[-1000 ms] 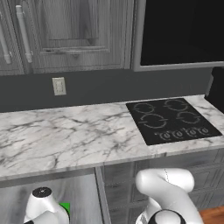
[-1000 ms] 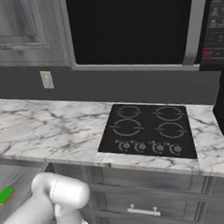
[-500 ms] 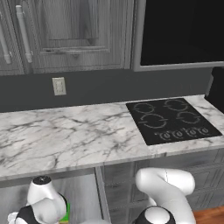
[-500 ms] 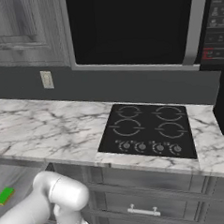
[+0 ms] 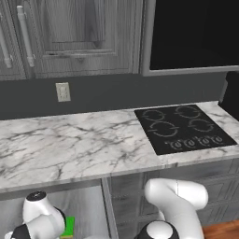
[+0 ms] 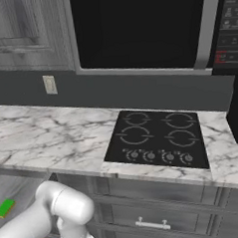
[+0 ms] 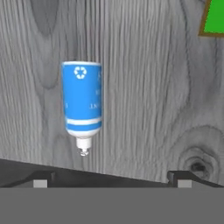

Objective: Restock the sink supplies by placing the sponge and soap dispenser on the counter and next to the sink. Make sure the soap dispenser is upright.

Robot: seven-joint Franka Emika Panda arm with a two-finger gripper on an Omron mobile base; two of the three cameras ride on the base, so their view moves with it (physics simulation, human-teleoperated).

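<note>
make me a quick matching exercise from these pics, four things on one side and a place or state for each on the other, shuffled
Things:
1. soap dispenser
2. sponge
3. cooktop
4. claw

Places or states:
A. set flush into the marble counter
B. open, tips wide apart
C. lying on its side on grey wood grain
D. below counter level, green top showing

Pairs: 1-C, 2-D, 3-A, 4-B
</note>
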